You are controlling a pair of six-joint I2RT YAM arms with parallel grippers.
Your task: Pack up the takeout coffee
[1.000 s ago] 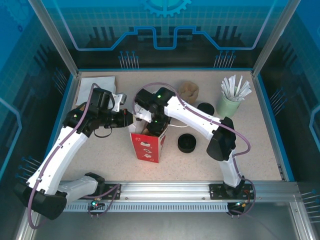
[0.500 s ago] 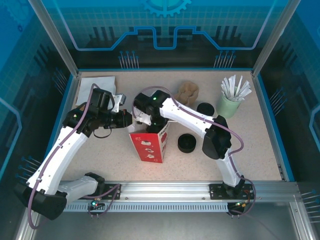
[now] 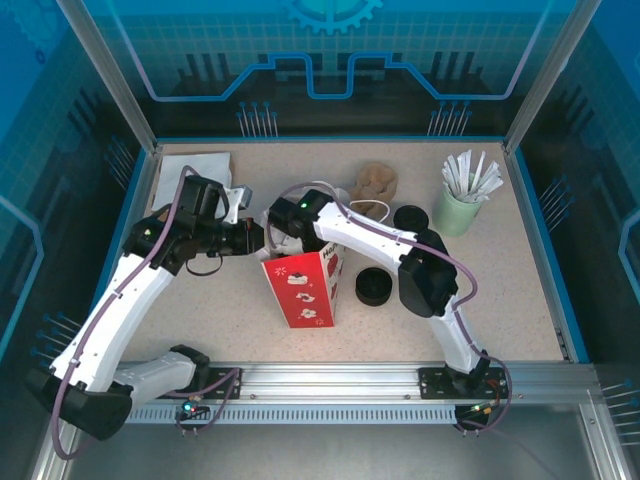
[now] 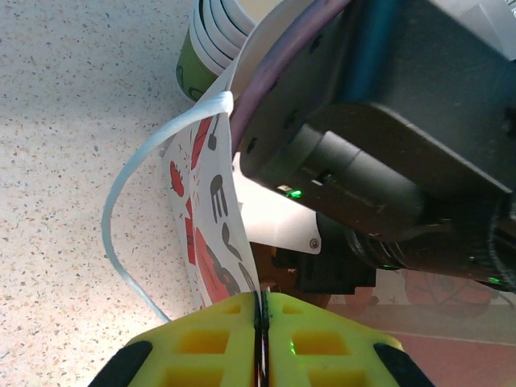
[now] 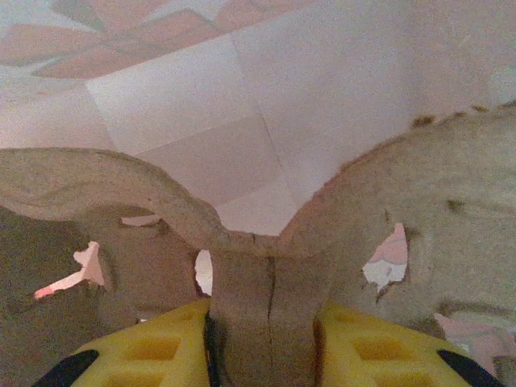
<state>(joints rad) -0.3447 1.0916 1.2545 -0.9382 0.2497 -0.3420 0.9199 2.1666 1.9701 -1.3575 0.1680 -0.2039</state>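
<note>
Speckled beige tabletop, blue-walled cage round it.

Top view: red paper bag stands mid-table, with left arm & right arm crowding its mouth. Around: black lids, mint cup w/ white sticks, white napkin, brown pulp piece at back.

Left wrist: left gripper pinched tight on bag wall. Stack of paper cups sits on table just past bag, partly hidden by bag wall.

Right wrist: right gripper clamped on centre rib of pulp carrier, inside bag.
</note>
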